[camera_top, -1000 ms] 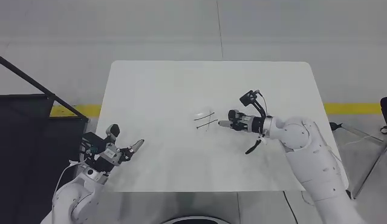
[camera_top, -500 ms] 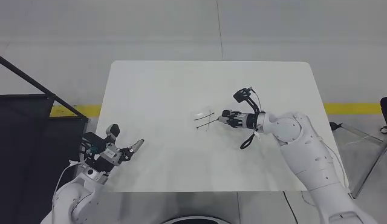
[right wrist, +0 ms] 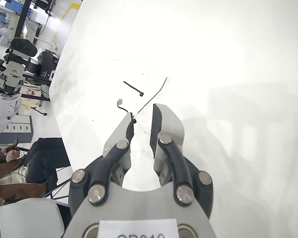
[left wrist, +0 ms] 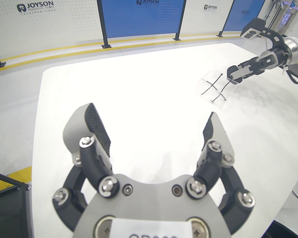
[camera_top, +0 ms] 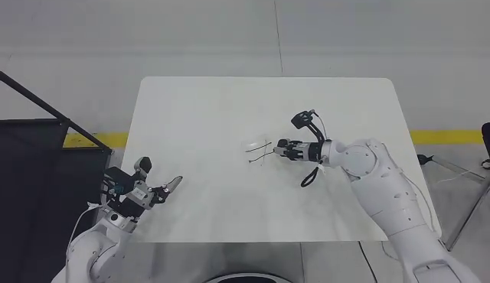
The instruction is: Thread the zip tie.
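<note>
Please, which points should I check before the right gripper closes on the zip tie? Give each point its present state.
1. Right gripper open: ok.
2. Tie end between its fingers: cannot tell; it sits by one fingertip.
3. Left gripper open: ok.
4. Left gripper near the ties: not ok; it is at the table's corner.

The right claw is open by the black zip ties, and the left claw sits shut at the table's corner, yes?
No: the left claw is open, not shut; the left wrist view shows its fingers spread wide apart. The rest is right.
</note>
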